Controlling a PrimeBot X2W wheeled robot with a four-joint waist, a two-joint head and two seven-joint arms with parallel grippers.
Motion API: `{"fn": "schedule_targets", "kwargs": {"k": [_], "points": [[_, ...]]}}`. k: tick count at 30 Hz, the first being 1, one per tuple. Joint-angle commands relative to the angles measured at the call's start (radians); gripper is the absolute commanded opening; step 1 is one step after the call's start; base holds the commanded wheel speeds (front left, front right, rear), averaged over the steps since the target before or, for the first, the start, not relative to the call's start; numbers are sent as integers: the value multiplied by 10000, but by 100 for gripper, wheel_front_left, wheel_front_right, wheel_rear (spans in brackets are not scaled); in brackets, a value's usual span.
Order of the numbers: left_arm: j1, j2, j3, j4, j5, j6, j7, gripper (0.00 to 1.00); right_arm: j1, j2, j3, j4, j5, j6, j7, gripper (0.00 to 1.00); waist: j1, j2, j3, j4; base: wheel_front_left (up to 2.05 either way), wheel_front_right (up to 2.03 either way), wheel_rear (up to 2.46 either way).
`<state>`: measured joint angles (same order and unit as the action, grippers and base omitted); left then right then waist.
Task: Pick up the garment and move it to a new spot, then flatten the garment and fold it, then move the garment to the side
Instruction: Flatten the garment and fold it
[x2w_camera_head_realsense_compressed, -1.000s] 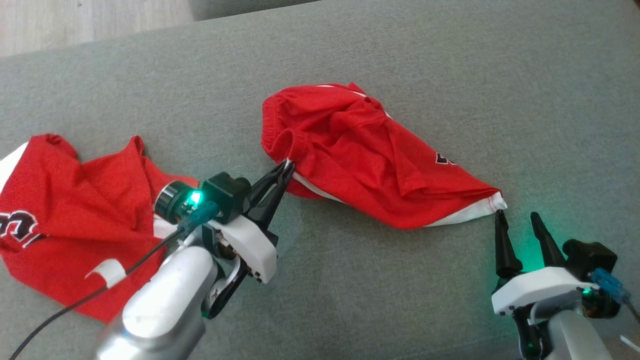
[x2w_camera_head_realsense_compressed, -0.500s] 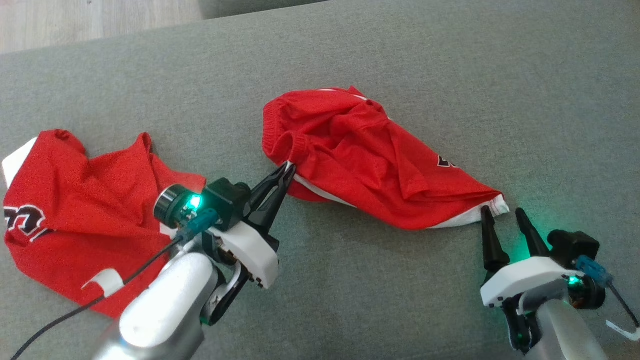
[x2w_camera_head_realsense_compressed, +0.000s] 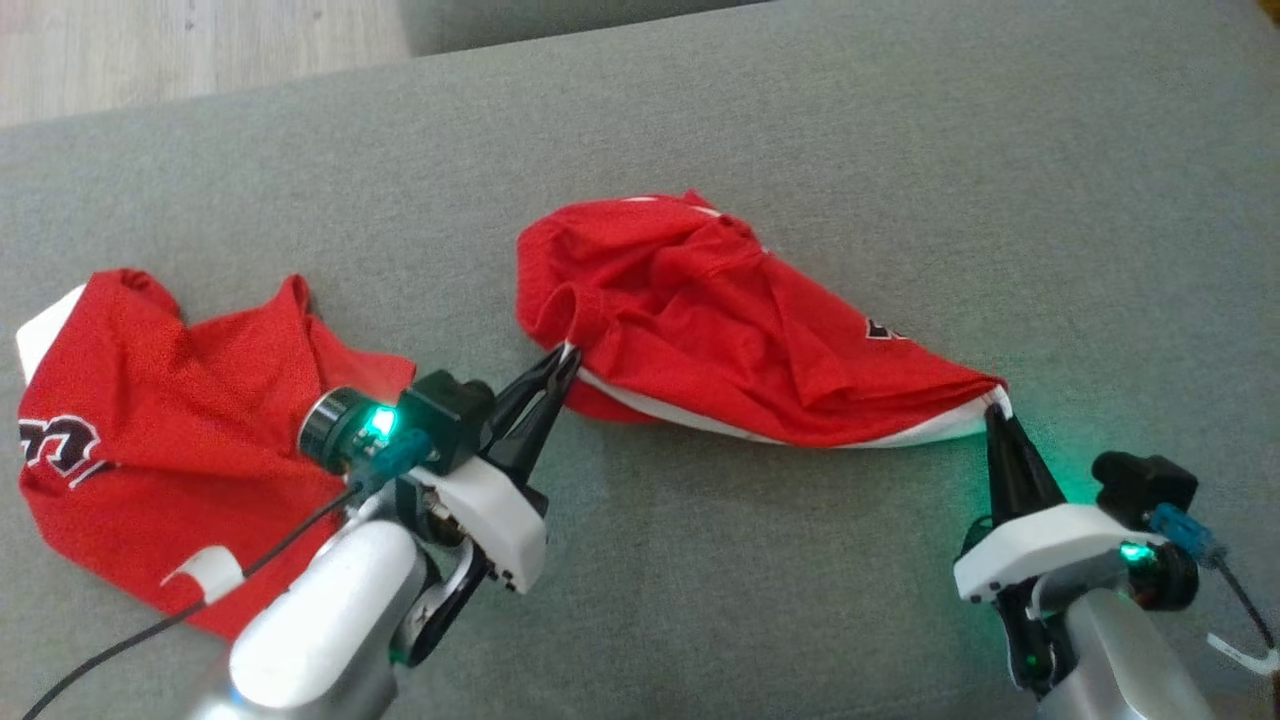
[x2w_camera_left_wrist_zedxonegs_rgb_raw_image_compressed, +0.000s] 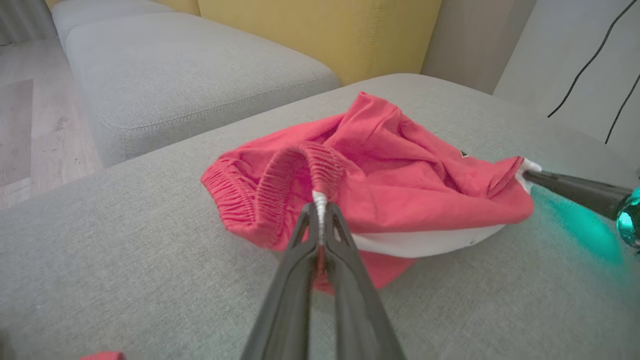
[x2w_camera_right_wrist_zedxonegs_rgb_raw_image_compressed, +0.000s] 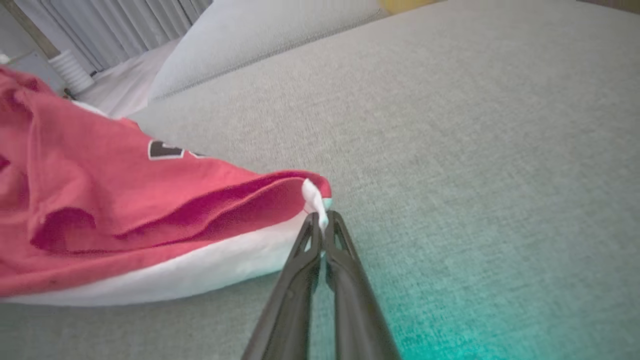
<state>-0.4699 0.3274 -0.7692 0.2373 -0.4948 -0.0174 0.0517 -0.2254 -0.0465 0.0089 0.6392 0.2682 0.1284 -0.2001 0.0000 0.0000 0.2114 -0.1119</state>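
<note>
The garment (x2w_camera_head_realsense_compressed: 720, 320) is a pair of red shorts with white trim, crumpled on the grey cushion (x2w_camera_head_realsense_compressed: 800, 130). My left gripper (x2w_camera_head_realsense_compressed: 565, 358) is shut on its elastic waistband at the white seam; the left wrist view shows the garment (x2w_camera_left_wrist_zedxonegs_rgb_raw_image_compressed: 380, 180) pinched by that gripper (x2w_camera_left_wrist_zedxonegs_rgb_raw_image_compressed: 320, 205). My right gripper (x2w_camera_head_realsense_compressed: 997, 412) is shut on the white-edged leg corner at the garment's right end. In the right wrist view the fingertips of my right gripper (x2w_camera_right_wrist_zedxonegs_rgb_raw_image_compressed: 322, 217) clamp that white corner of the garment (x2w_camera_right_wrist_zedxonegs_rgb_raw_image_compressed: 150, 210). The other arm's fingers (x2w_camera_left_wrist_zedxonegs_rgb_raw_image_compressed: 570, 187) show in the left wrist view.
A second red garment (x2w_camera_head_realsense_compressed: 170, 430) with white trim lies crumpled at the left, partly under my left arm. A wooden floor (x2w_camera_head_realsense_compressed: 190, 45) lies beyond the cushion's far edge. Another grey cushion (x2w_camera_left_wrist_zedxonegs_rgb_raw_image_compressed: 190, 75) and a yellow backrest (x2w_camera_left_wrist_zedxonegs_rgb_raw_image_compressed: 320, 30) stand behind.
My right gripper moved forward to the garment's leg corner and closed on it. The left gripper kept its hold on the waistband. The camera shifted slightly.
</note>
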Motion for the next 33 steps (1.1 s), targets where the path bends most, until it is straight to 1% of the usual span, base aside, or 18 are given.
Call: {"fn": "schedule_targets", "kwargs": {"k": [1, 3, 5, 10, 14, 17, 22, 24, 26, 28, 29, 31, 33], "points": [[-195, 328, 375, -252, -90, 66, 30, 0, -277, -37, 306, -381, 181, 23, -150, 0, 0, 0, -74, -49, 0, 0, 0], [-241, 449, 411, -268, -98, 68, 100, 0, -311, -37, 396, -617, 562, 23, -88, 0, 0, 0, -177, -103, 0, 0, 0], [-422, 664, 468, -371, -122, 0, 293, 0, -372, -37, 557, -1155, 1085, 23, 150, 0, 0, 0, -341, -158, 0, 0, 0], [-1326, 1154, 625, -620, -183, -368, 965, 0, -623, -37, 839, -2313, 2224, 23, 1011, 0, 0, 0, -611, -156, 0, 0, 0], [-2458, 1404, 892, -603, -583, -720, 1668, 0, -1255, -37, 882, -3201, 2622, 23, 1890, 0, 0, 0, -867, -182, 0, 0, 0], [-3477, 1620, 961, -324, -641, -906, 2048, 0, -2018, -37, 795, -3617, 2661, 23, 2527, 0, 0, 0, -1073, -260, 0, 0, 0], [-4970, 1550, 1167, 551, -1104, -1054, 2267, 0, -3635, -37, 596, -3722, 2921, 23, 3357, 0, 0, 0, -1515, -422, 0, 0, 0], [-5481, 1395, 1364, 963, -1276, -1067, 2111, 0, -4316, -37, 367, -3631, 3025, 23, 3468, 0, 0, 0, -1707, -460, 0, 0, 0], [-5902, 1181, 1717, 1377, -1423, -928, 1719, 0, -4891, -37, 78, -3434, 3188, 23, 3556, 0, 0, 0, -1894, -476, 0, 0, 0], [-6125, 951, 1986, 1701, -1487, -728, 1227, 0, -5199, -37, -102, -3121, 3119, 23, 3802, 0, 0, 0, -2044, -466, 0, 0, 0], [-6139, 853, 2045, 1812, -1490, -660, 1010, 0, -5249, -37, -209, -2934, 2831, 23, 3952, 0, 0, 0, -2087, -461, 0, 0, 0], [-5986, 747, 1878, 1921, -1394, -697, 769, 0, -5236, -37, -314, -2740, 2285, 23, 4141, 0, 0, 0, -2129, -430, 0, 0, 0], [-5736, 674, 1738, 1940, -1406, -754, 604, 0, -5132, -37, -442, -2699, 2330, 23, 4094, 0, 0, 0, -2155, -372, 0, 0, 0]]}}
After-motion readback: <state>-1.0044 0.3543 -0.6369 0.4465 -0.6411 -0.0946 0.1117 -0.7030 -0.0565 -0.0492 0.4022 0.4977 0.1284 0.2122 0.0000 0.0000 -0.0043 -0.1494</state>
